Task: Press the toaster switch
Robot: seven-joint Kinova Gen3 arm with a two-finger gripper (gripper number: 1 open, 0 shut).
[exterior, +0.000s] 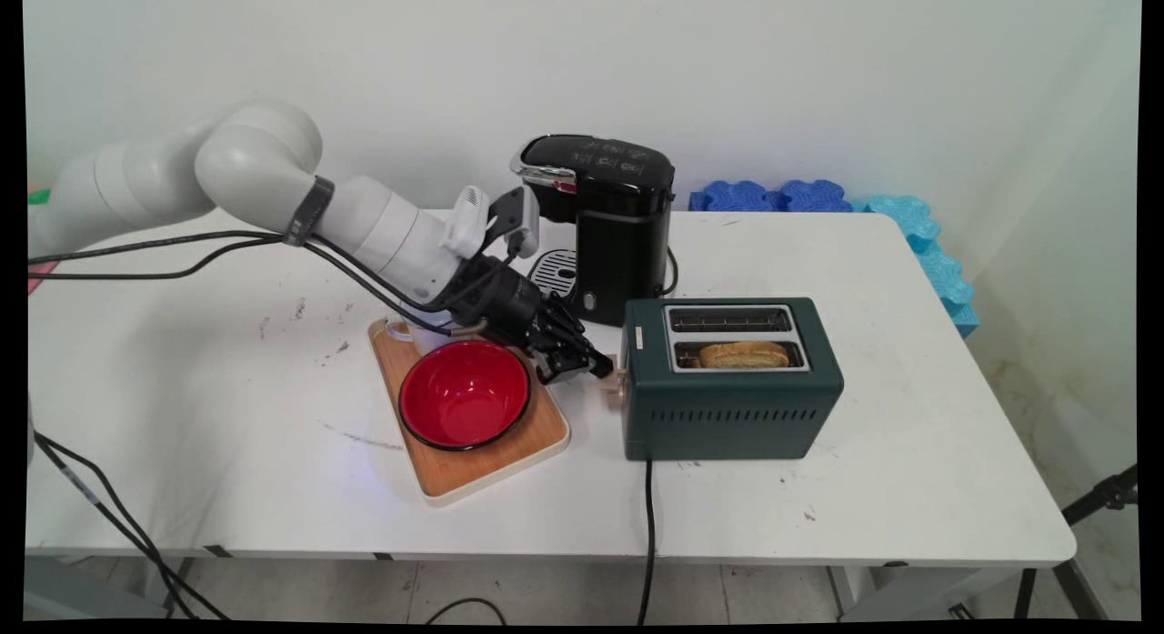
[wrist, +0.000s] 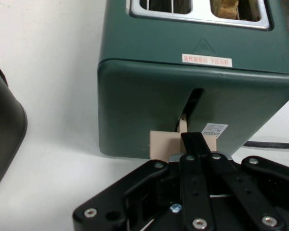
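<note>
1. White table point(exterior: 227, 416) under a plain pale wall carries a green two-slot toaster point(exterior: 732, 379), a black coffee machine point(exterior: 605, 220) behind it, and a wooden tray point(exterior: 496, 466) to the left. Blue foam blocks point(exterior: 773, 196) line the table's far right edge.
2. On the tray sits a red bowl point(exterior: 464, 394); a white cup point(exterior: 426, 334) stands behind it, mostly hidden by the arm.
3. One slice of toasted bread point(exterior: 744, 354) sits in the toaster's nearer slot; the farther slot looks empty.
4. At the toaster's left end face, the gripper point(exterior: 591, 368) has its tips on top of the tan lever point(wrist: 161, 143), which sits near the bottom of its slot.
5. Seen from the hand camera, the black fingers point(wrist: 195, 144) lie pressed together, closed with nothing between them, resting against the lever tab rather than clasping it.
6. Risk, as a judgement: the contact patch is small, so the tips could slide off the tab sideways and strike the toaster's body.
7. Push that is off the slot's line could shove the light toaster across the table, dragging its black cord point(exterior: 647, 534).
8. The forearm hangs low over the bowl and cup, so a swing could clip either one.
</note>
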